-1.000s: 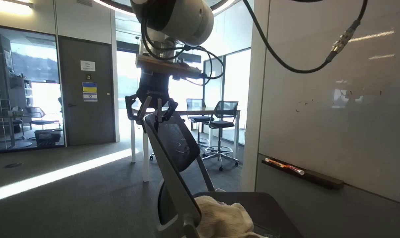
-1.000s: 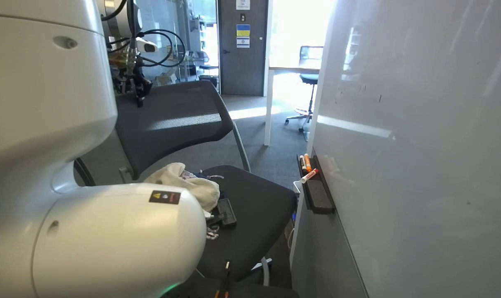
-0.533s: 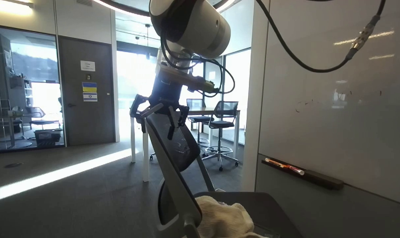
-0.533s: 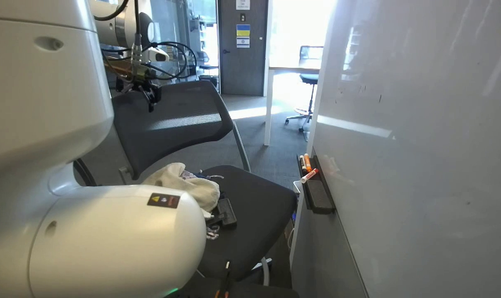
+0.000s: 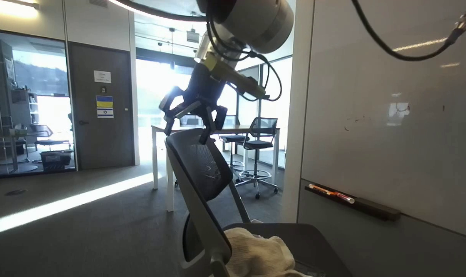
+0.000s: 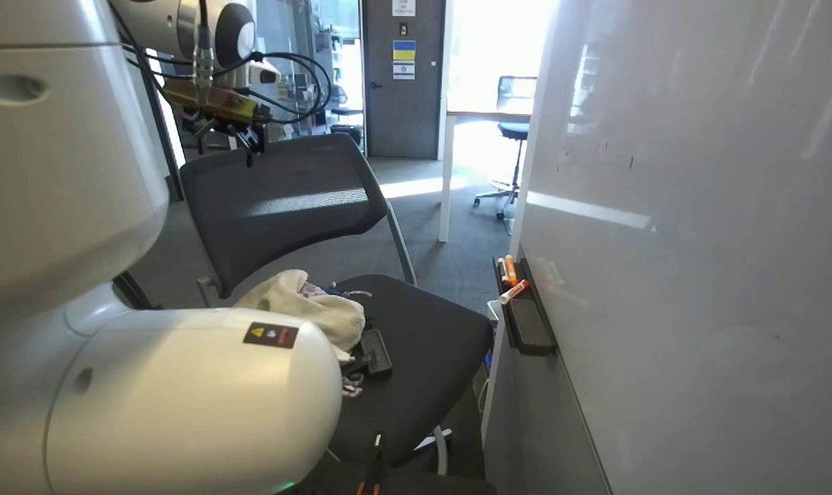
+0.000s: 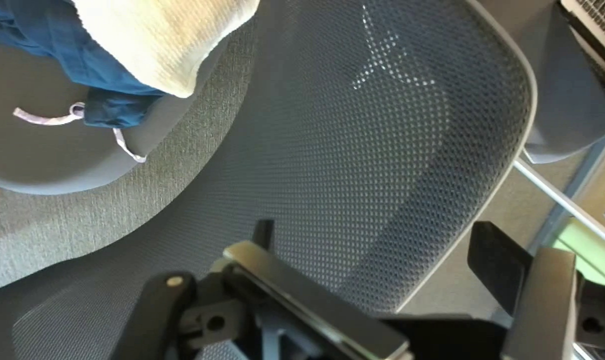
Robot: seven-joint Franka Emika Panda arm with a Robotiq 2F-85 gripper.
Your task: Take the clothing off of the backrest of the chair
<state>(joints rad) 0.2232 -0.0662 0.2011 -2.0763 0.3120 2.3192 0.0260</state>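
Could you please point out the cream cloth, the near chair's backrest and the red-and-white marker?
Cream cloth [image 6: 322, 309]: in an exterior view, on its upper side.
Near chair's backrest [image 7: 342, 165]: in the wrist view, on its mesh.
Red-and-white marker [image 6: 514, 292]: in an exterior view, on its barrel.

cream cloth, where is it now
In an exterior view, the cream cloth lies left of the picture's centre, on the chair seat, below the backrest.

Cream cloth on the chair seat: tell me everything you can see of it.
The cream cloth looks soft and finely ribbed. It lies crumpled in a heap on the seat, near the backrest rather than draped over it, and overlaps a blue cloth. The arm hides some of it in an exterior view. The jaws are clear of it.
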